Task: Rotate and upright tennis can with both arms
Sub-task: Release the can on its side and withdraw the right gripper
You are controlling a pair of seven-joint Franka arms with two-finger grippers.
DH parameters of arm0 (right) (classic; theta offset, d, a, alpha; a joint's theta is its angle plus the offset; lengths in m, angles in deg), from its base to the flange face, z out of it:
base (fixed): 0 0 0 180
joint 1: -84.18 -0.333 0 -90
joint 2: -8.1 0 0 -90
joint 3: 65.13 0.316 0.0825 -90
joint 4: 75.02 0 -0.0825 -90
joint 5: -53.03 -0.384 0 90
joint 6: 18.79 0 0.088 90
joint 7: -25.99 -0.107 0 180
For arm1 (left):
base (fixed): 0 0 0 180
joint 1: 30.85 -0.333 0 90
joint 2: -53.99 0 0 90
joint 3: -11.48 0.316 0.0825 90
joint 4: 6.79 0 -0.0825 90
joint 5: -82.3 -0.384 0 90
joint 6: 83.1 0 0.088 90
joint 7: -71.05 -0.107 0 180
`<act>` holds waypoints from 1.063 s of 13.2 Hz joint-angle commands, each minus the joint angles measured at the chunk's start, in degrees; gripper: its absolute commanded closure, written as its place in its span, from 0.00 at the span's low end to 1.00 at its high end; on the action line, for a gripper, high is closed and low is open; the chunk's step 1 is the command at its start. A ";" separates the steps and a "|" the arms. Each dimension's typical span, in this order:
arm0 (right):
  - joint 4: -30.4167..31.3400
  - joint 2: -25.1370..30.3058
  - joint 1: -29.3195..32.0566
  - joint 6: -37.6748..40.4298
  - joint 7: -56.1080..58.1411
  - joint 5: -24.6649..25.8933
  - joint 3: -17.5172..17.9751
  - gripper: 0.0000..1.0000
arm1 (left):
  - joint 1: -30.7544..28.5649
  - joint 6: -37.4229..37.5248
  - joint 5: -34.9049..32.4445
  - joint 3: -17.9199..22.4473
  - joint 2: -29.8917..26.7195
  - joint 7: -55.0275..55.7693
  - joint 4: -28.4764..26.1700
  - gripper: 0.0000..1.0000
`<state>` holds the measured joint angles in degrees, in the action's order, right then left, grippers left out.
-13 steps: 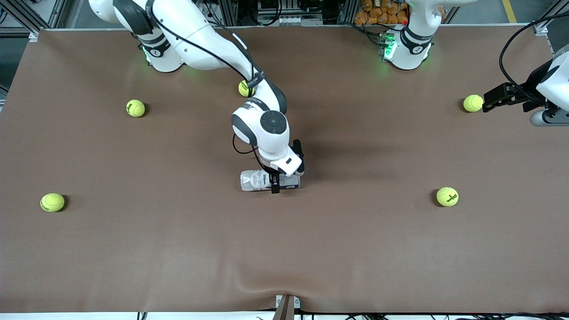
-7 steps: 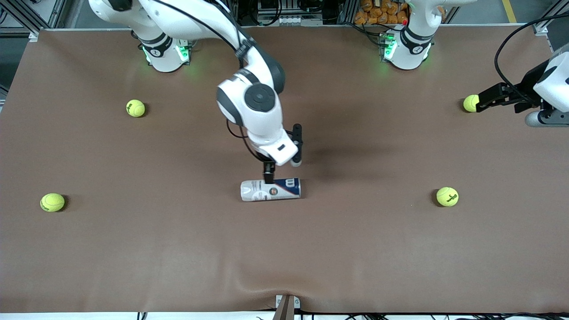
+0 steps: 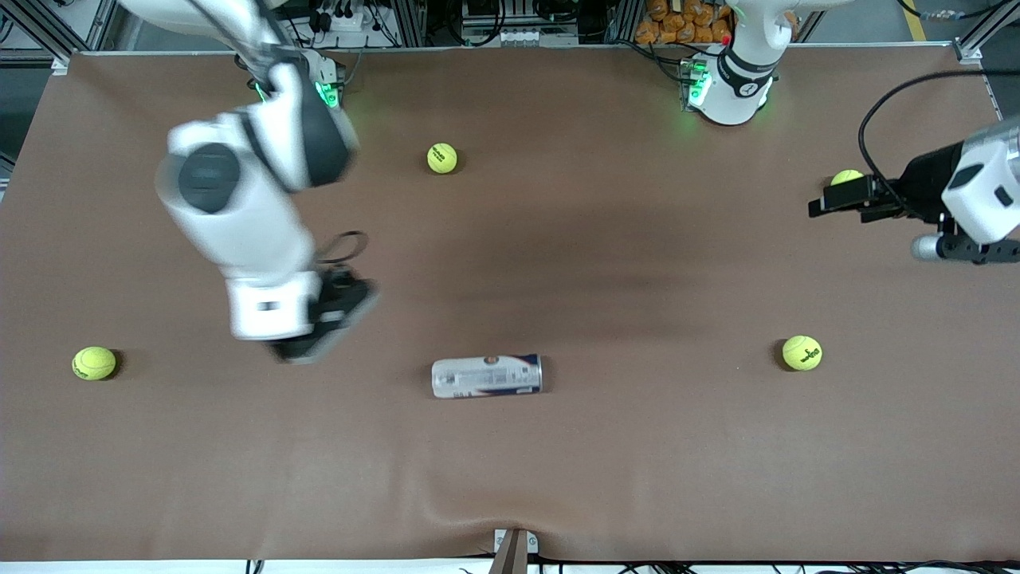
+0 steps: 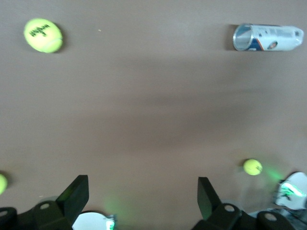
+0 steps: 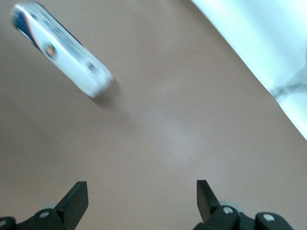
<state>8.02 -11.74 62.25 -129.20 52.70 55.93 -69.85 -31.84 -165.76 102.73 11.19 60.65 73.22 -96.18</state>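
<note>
Right gripper (image 3: 319,331): has let go of the can and swung away toward its own end of the table; fingers spread wide, empty.
Tennis can (image 3: 487,376): lies flat mid-table, rolled slightly nearer the camera, free for regrasping.
Left gripper (image 3: 829,200): shifted slightly, over the ball (image 3: 845,177) at its end; fingers wide, empty.

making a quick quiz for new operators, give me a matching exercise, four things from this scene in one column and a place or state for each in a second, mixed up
Things
1. tennis can
2. right gripper
3. left gripper
4. table

Places or states
A. open, over the table's left-arm end beside a tennis ball
B. lying on its side, held by nothing
C. open, over the table between the can and the right arm's end
D. brown, carrying several tennis balls

Pairs: 1-B, 2-C, 3-A, 4-D
</note>
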 commanded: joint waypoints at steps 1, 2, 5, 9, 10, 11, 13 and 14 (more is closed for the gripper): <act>6.96 9.36 6.00 4.04 -4.03 -0.36 0.76 0.00 | -1.56 0.13 4.69 -0.33 1.77 -1.29 0.53 0.00; 7.05 11.12 7.76 6.58 -5.17 -0.36 0.76 0.00 | -1.99 -0.05 6.10 -0.33 2.38 -1.29 0.62 0.00; 7.05 15.09 13.65 12.92 -9.04 -0.44 0.76 0.00 | -2.09 -0.57 7.96 -0.33 3.18 -1.29 0.79 0.00; 7.05 19.92 18.67 18.02 -12.63 -0.80 0.85 0.00 | -2.09 -1.28 10.41 -0.33 3.97 -1.29 0.79 0.00; 7.05 20.97 19.03 19.25 -14.91 -0.80 0.76 0.00 | -2.09 -1.54 11.03 -0.33 4.32 -1.29 0.79 0.00; 6.88 21.86 19.38 20.66 -17.63 -0.80 0.85 0.00 | -2.09 -1.98 11.82 -0.33 4.50 -1.29 0.79 0.00; 6.44 23.00 19.56 22.95 -20.64 -1.06 0.85 0.00 | -2.00 -2.51 13.66 -0.33 5.46 -1.29 0.70 0.00; 6.44 23.44 19.47 23.91 -21.69 -1.06 0.85 0.00 | -2.09 -2.68 14.89 -0.42 6.25 -1.38 0.62 0.00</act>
<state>12.71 9.50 80.65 -106.27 34.04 55.75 -70.12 -33.33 -167.99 115.32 11.17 65.54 73.11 -96.11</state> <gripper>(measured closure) 0.000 0.000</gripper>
